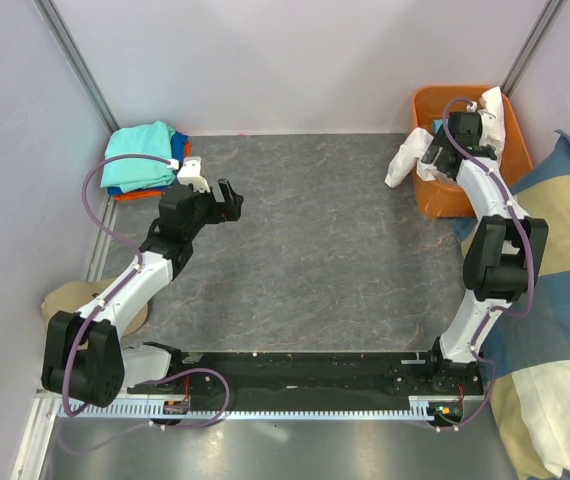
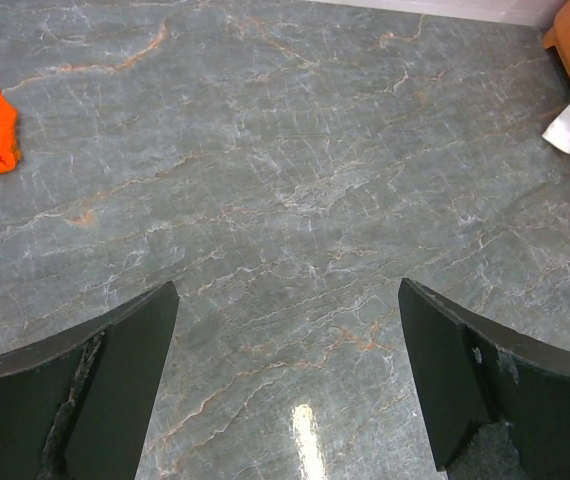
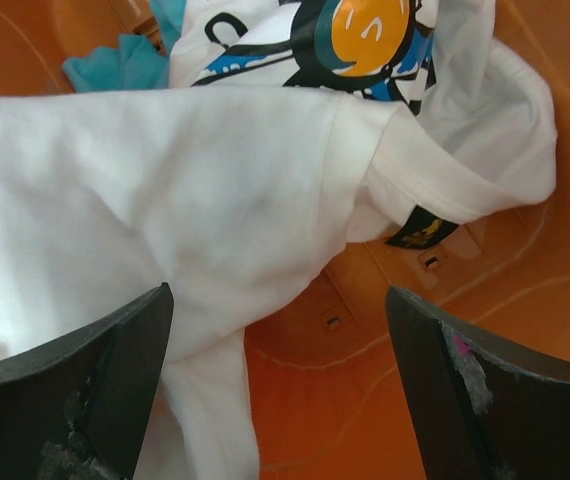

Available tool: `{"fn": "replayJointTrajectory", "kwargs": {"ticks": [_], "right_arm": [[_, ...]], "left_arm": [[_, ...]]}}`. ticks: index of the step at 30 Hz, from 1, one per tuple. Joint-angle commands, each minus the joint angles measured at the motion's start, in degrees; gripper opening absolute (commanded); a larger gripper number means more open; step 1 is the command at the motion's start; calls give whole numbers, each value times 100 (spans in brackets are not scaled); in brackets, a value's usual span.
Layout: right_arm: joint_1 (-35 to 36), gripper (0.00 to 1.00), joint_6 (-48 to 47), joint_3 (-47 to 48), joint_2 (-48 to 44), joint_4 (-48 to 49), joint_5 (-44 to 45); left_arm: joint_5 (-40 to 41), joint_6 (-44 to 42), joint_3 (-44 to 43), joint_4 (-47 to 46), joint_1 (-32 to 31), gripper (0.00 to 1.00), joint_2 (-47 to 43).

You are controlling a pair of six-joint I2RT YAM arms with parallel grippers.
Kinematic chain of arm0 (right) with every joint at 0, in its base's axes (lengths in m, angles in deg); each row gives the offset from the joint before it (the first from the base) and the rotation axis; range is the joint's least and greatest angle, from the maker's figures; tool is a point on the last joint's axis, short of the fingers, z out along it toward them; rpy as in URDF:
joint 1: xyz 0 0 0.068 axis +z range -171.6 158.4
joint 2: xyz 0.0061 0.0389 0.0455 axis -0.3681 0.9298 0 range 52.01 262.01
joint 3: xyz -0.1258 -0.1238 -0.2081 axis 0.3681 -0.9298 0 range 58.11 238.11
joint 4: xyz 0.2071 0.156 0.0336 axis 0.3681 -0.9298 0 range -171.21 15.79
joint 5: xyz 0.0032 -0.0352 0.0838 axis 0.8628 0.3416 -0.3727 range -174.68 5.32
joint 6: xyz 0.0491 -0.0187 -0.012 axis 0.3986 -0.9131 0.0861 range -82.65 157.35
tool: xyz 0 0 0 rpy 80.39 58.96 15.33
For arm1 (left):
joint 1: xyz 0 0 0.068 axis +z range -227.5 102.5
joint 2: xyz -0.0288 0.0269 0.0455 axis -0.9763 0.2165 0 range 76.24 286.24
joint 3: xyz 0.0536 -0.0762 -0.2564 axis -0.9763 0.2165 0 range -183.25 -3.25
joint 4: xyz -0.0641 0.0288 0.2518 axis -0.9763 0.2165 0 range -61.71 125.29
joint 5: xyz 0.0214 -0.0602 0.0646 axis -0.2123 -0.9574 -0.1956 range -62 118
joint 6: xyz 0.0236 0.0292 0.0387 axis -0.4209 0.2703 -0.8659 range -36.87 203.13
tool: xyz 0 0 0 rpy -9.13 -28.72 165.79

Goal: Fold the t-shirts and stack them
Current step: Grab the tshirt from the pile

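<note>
Grey marbled tabletop (image 1: 305, 250), pale walls (image 1: 295, 60); left claw (image 2: 287, 290) wide, empty; right claw (image 3: 277, 292) wide above white t-shirt (image 3: 165, 170).

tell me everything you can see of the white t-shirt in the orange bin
The white t-shirt is soft, cotton-looking and unfolded, bunched in the orange bin, with one part spilling over the rim onto the table. A graphic in orange, blue and black shows on it, and a dark label sits at the neckline. Teal cloth lies beside it. The right gripper hangs over it, jaws open.
</note>
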Motion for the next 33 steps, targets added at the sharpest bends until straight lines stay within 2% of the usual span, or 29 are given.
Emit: {"fn": "replayJointTrajectory", "kwargs": {"ticks": [1, 4, 7, 8, 10, 11, 14, 19, 25, 30, 33], "right_arm": [[38, 96, 271, -334, -595, 92, -591], [38, 95, 359, -545, -815, 215, -820], [30, 83, 395, -686, -965, 338, -970], [29, 68, 395, -695, -992, 347, -1057], [21, 43, 395, -695, -983, 356, -1146], [21, 27, 412, -704, -975, 356, -1233], [-6, 0, 483, -713, -931, 365, -1418], [-23, 0, 553, -687, -1080, 426, -1392], [-67, 0, 536, 130, -1238, 339, -1313], [-67, 0, 527, 1895, -817, -100, -1672], [-67, 0, 588, 2897, -501, -162, -2199]], "left_arm": [[-120, 220, 42, -60, -14, 100, 43], [-156, 238, 42, -60, -14, 100, 52], [-165, 255, 59, -60, -14, 100, 52], [-173, 255, 59, -68, -14, 100, 43], [-191, 273, 77, -68, -22, 100, 34], [-200, 282, 86, -68, -14, 100, 25], [-217, 282, 112, -77, -14, 100, 34], [-235, 282, 121, -77, -14, 100, -1], [-270, 308, 112, -68, -14, 100, 34], [-445, 396, -37, 11, -22, 100, 113], [-551, 484, -107, 28, -40, 100, 148]]}}
